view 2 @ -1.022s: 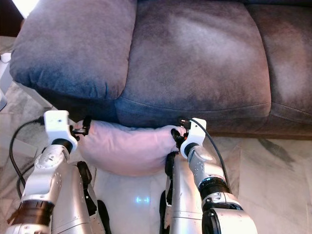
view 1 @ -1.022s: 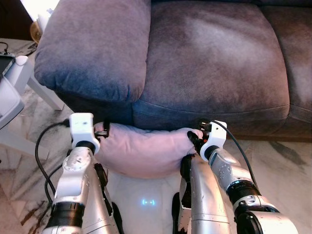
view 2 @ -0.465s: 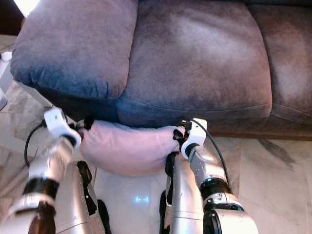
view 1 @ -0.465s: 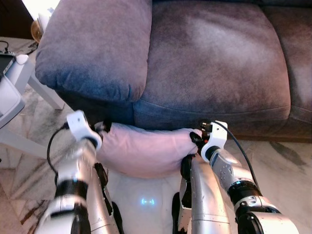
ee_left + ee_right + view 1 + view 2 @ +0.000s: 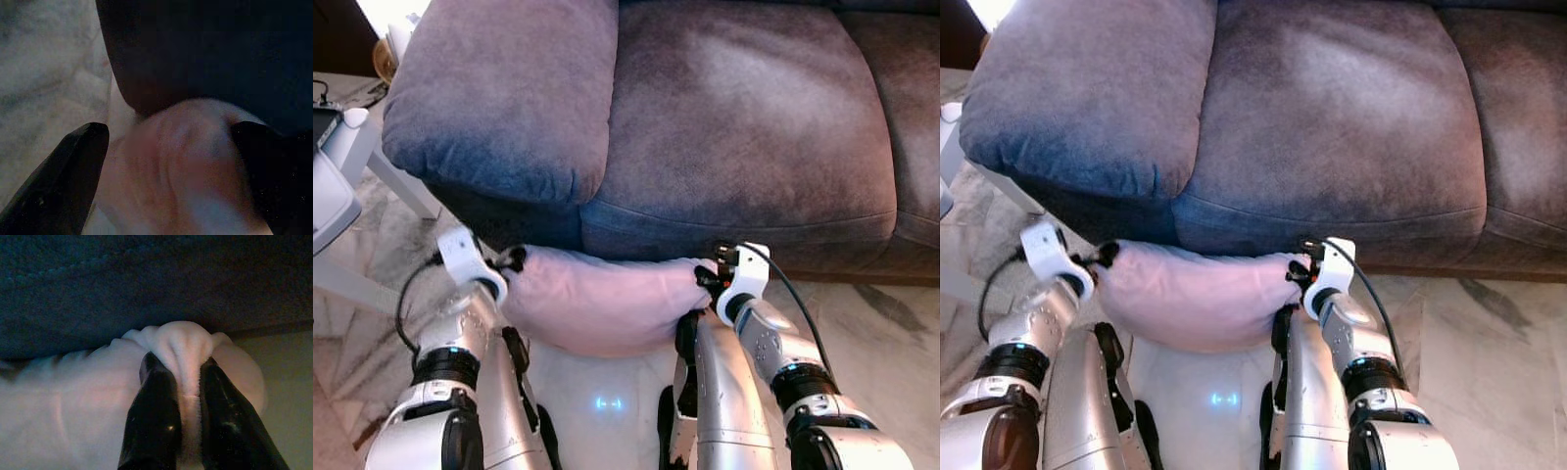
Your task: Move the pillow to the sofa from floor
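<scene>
While 1 pink pillow (image 5: 597, 302) hangs low against the front of the grey sofa (image 5: 705, 137), 1 gripper holds one end. The right gripper (image 5: 188, 396) pinches a fold tightly; the left gripper (image 5: 166, 161) has spread fingers straddling the other end.

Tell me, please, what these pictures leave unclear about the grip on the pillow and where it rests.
- Left gripper: left wrist view is dark and blurred; its fingers straddle the pillow corner, but whether they press it is unclear.
- Pillow underside: in the eye views the robot's own body hides it, so floor contact cannot be judged.
- Pillow's far edge: shadowed under the sofa front.
- Right gripper: shut on a pillow fold.
</scene>
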{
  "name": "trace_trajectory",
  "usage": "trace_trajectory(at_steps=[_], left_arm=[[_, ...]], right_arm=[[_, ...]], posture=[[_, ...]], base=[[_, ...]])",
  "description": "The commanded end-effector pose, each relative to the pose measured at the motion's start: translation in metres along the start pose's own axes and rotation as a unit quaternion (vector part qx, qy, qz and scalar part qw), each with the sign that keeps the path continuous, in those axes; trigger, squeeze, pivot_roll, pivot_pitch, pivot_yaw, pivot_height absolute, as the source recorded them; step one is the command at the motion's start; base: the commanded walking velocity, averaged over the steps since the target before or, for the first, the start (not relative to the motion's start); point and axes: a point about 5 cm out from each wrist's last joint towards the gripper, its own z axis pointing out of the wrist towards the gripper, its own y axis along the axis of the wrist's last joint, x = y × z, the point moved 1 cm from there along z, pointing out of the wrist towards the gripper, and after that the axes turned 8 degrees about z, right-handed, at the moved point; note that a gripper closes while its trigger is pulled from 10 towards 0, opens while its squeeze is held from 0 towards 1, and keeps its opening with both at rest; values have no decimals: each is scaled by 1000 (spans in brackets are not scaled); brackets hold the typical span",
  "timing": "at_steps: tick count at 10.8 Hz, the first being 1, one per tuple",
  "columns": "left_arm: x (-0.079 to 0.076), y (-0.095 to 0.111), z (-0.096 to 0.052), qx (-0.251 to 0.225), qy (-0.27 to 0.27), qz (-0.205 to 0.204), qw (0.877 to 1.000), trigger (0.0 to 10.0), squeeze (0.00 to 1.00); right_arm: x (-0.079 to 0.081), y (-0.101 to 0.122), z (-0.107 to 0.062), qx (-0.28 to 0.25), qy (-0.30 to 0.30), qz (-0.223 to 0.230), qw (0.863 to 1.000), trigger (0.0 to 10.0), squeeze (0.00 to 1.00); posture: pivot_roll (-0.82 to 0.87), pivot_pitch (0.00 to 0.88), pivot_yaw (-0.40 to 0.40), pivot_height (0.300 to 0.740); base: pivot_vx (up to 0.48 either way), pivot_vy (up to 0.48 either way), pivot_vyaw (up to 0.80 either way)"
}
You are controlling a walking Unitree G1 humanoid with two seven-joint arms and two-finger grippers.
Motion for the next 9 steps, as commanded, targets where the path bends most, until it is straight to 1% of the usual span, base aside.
trace_trajectory(at_steps=[1,2,3,4,5,6,8,9], left_arm=[[0,-19,-1,32,-2,1,999,10000,0],[-6,-19,0,20,-13,-10,1000,10000,0],[-12,-18,3,18,-15,-8,1000,10000,0],[-13,-16,4,21,-8,-5,1000,2314,0],[-13,-15,5,21,0,-7,1000,0,0],[-12,-13,6,19,-1,-12,1000,0,0],[-5,-13,6,25,13,-3,1000,0,0],[-3,-14,6,36,14,4,999,0,0]], right_arm=[[-9,-8,-4,14,-13,-1,1000,0,0],[-10,-8,-4,14,-12,-2,1000,0,0],[-10,-8,-5,14,-12,-3,1000,0,0],[-11,-7,-6,13,-12,-4,1000,0,0],[-12,-7,-6,12,-13,-6,1000,0,0],[-12,-6,-6,12,-14,-6,1000,0,0],[-11,-6,-6,12,-13,-5,1000,0,0],[-11,-6,-6,10,-15,-6,1000,0,0]], posture=[[39,311,-93,462],[35,313,-95,462],[22,315,-97,462],[20,316,-98,462],[18,316,-100,462],[20,315,-101,462],[23,311,-102,462],[24,308,-101,462]], base=[[0,0,0],[0,0,0],[0,0,0],[0,0,0],[0,0,0],[0,0,0],[0,0,0],[0,0,0]])
